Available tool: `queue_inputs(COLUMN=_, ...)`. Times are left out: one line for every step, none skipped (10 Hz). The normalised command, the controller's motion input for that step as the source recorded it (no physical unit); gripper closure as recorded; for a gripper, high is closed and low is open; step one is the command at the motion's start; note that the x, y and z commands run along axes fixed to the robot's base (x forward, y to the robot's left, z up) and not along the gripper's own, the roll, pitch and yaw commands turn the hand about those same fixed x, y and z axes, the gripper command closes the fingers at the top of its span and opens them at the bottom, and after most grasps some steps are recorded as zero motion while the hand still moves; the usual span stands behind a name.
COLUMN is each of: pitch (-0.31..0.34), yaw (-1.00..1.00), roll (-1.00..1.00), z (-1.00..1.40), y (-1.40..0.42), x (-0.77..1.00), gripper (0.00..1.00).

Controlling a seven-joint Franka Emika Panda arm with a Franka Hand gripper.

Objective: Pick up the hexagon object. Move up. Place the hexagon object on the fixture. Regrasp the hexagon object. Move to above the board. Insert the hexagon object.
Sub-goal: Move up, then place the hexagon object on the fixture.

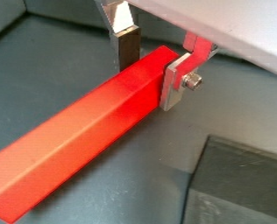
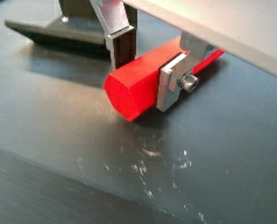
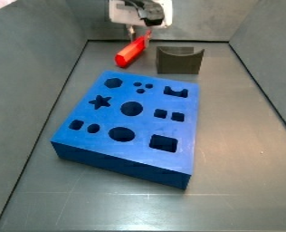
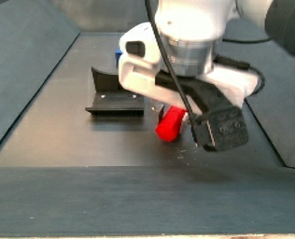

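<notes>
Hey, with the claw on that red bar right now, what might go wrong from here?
1. The claw grips the bar near one end, so most of its length overhangs; in a lift it might tilt or twist between the fingers.
2. The fixture stands close beside the bar in a side view; a swinging free end might knock it.
3. The grip looks deep in a wrist view, but the bar might still slip out.
</notes>
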Motion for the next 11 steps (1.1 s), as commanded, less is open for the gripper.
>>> queue_inputs(pitch=-0.016, yaw=0.01, roll=-0.03, z=0.65, y=-0.04, x=-0.01, gripper=1.00)
queue_inputs(pitch=-0.008, yaw=0.02, roll=-0.05, z=0.51, y=-0.03, x=-0.01, gripper=1.00)
queue_inputs(pitch=-0.004, yaw=0.02, roll=-0.07, z=0.41, y=-0.02, x=-0.01, gripper=1.00)
queue_inputs(pitch=0.006, yaw=0.02, roll=-0.09, z=0.22, y=-0.01, x=-0.01, gripper=1.00)
queue_inputs(pitch=0.000, yaw=0.00, roll=0.00, z=1.00, y=0.00, x=0.00, gripper=1.00)
queue_inputs(pitch=0.021, yaw=-0.01, roll=-0.01, z=1.00, y=0.00, x=-0.01, gripper=1.00)
queue_inputs(pitch=0.031, yaw=0.00, roll=-0.03, z=1.00, y=-0.01, x=-0.02, gripper=1.00)
queue_inputs(pitch=0.027, yaw=0.01, roll=-0.05, z=1.00, y=-0.01, x=-0.02, gripper=1.00)
queue_inputs(pitch=0.023, yaw=0.01, roll=-0.07, z=1.00, y=-0.01, x=-0.02, gripper=1.00)
queue_inputs(pitch=0.019, yaw=0.01, roll=-0.09, z=1.00, y=-0.01, x=-0.02, gripper=1.00)
queue_inputs(pitch=0.016, yaw=0.00, roll=-0.10, z=1.00, y=-0.01, x=-0.03, gripper=1.00)
